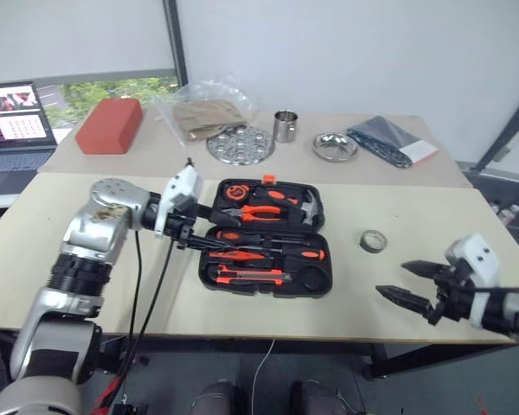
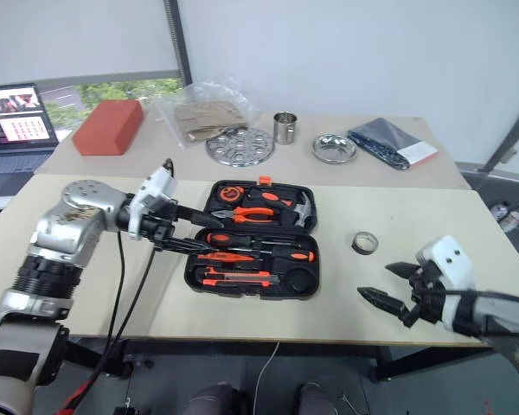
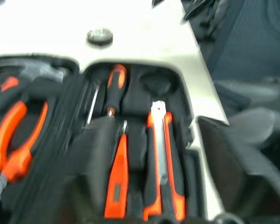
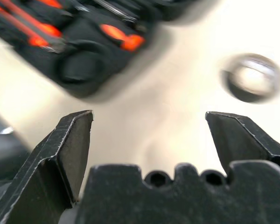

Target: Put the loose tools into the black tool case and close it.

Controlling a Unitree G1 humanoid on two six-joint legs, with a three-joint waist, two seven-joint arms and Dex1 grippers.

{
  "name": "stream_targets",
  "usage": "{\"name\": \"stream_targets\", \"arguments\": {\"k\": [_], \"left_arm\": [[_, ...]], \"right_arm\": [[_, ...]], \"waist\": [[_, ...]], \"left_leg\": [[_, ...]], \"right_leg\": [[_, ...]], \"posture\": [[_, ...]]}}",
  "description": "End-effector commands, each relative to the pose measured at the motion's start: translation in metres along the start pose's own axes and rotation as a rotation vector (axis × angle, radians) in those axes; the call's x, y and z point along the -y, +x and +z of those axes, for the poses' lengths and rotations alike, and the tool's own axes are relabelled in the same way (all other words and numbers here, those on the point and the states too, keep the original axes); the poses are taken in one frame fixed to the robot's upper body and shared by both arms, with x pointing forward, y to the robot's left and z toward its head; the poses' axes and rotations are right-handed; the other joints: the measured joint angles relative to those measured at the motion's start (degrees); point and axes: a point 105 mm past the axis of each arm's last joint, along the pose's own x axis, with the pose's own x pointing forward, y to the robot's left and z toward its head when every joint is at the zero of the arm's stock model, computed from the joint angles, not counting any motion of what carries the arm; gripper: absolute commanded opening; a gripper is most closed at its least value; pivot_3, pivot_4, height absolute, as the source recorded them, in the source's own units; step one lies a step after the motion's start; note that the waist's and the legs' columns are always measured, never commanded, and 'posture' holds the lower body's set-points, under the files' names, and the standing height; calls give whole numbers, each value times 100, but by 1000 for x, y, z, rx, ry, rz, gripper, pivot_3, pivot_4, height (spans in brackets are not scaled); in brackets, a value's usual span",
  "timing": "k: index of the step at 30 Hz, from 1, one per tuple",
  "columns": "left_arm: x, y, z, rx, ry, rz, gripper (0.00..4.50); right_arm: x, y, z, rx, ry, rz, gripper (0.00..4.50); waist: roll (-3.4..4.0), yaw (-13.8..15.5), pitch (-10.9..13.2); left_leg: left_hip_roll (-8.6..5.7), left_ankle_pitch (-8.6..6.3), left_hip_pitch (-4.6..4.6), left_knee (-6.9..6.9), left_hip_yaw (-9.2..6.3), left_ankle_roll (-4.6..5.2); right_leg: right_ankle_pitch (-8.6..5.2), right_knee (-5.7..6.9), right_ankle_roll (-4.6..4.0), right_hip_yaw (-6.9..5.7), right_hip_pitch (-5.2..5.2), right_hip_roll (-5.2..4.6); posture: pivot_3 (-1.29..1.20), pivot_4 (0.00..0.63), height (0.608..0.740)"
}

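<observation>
Case [image 1: 316,206] open — one tape roll [image 1: 374,241] loose outside.

near table [image 1: 86,285]: open black tool case [image 1: 322,252], grey tape roll [image 1: 374,241] | far table [image 1: 182,156]: red-orange block [image 1: 110,125]

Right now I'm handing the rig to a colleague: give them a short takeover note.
Left gripper: fingers open, empty, over the left edge of the open black tool case.
Right gripper: fingers open, empty, above the table right of the case.
Done: screwdrivers, utility knife and tester pen lie in the case.
Left: small grey tape roll is on the table right of the case; stow it, then close the case.
</observation>
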Motion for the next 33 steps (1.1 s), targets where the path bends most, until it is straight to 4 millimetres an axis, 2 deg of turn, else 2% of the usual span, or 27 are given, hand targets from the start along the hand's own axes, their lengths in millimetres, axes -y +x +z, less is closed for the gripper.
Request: {"name": "stream_targets", "arguments": {"k": [1, 5, 6, 10, 12, 13, 15, 18, 20, 24, 25, 28, 30, 33], "left_arm": [[11, 2, 12, 28, 30, -29, 4465], [17, 8, 7, 5, 30, -27, 4465], [18, 9, 6, 0, 32, -26, 4465], [21, 9, 3, -14, 27, -14, 4465], [23, 8, 0, -27, 24, -9, 4500], [24, 7, -1, -32, 21, -8, 4500], [25, 8, -1, -33, 19, -7, 4500], [26, 8, 0, -29, 19, -7, 4500], [26, 8, 0, -27, 19, -7, 4500], [28, 7, -1, -31, 21, -5, 4500], [29, 7, -3, -38, 25, -8, 4500], [33, 7, -10, -64, 32, -22, 4500], [34, 8, -12, -68, 32, -25, 4500], [36, 8, -15, -74, 33, -31, 4500]], "right_arm": [[19, 27, 4, -19, -78, -19, 4500], [35, 56, 7, -36, -106, -38, 4500], [39, 62, 7, -43, -120, -47, 4500], [49, 81, 9, -53, -110, -47, 4500], [51, 92, 6, -84, -112, -42, 3963], [52, 97, 4, -95, -110, -35, 3855], [52, 102, 3, -99, -110, -28, 3146], [53, 102, 7, -77, -110, -24, 2087], [51, 95, 13, -42, -101, 3, 1439], [24, 73, 34, 56, -79, 155, 37], [13, 67, 41, 77, -77, 203, 37], [-47, 50, 63, 131, -123, 437, 37], [-77, 48, 67, 134, -147, 527, 37], [-95, 58, 63, 106, -188, 531, 37]], "waist": [[-1, -25, 1], [6, -66, 7], [6, -67, 7], [13, -29, 12], [13, -31, 11], [14, -33, 12], [15, -51, 12], [15, -59, 12], [15, -61, 12], [27, -43, 20], [29, -46, 21], [38, -62, 25], [38, -89, 26], [38, -74, 26]], "left_leg": [[1, 0, 1, 0, 0, -1], [0, 4, 2, -1, 6, -8], [0, 5, 2, -1, 7, -8], [1, 7, -4, -1, 7, -12], [-1, 7, -8, -2, 7, -12], [-1, 7, -8, -3, 8, -12], [0, 7, -6, -5, 9, -13], [1, 9, -4, -6, 7, -17], [0, 10, -1, -5, 8, -19], [0, 11, -2, -6, 4, -22], [1, 11, -2, -6, 4, -22], [3, 11, -2, -9, 3, -22], [9, 9, 3, -12, 1, -28], [9, 10, 4, -12, -4, -33]], "right_leg": [[-1, 4, 0, 1, 0, -1], [7, 11, -14, 16, -8, 1], [25, 12, -45, 16, -11, 1], [24, 10, -46, 13, -14, 9], [23, 2, -44, 9, -12, 10], [22, 2, -43, 9, -12, 10], [22, 0, -43, 10, -11, 11], [22, 2, -43, 6, -8, 12], [22, 5, -43, 9, -6, 11], [23, 7, -44, 9, -7, 8], [23, 7, -44, 9, -8, 8], [23, 8, -45, 10, -11, 9], [24, 10, -48, 13, -10, 10], [27, 10, -53, 11, -9, 10]], "posture": [[0, 150, 734], [0, 150, 734], [0, 150, 734], [0, 150, 734], [0, 150, 734], [0, 150, 734], [0, 150, 734], [0, 150, 734], [0, 150, 734], [0, 150, 734], [0, 150, 734], [0, 150, 734], [0, 150, 734], [0, 150, 734]]}}
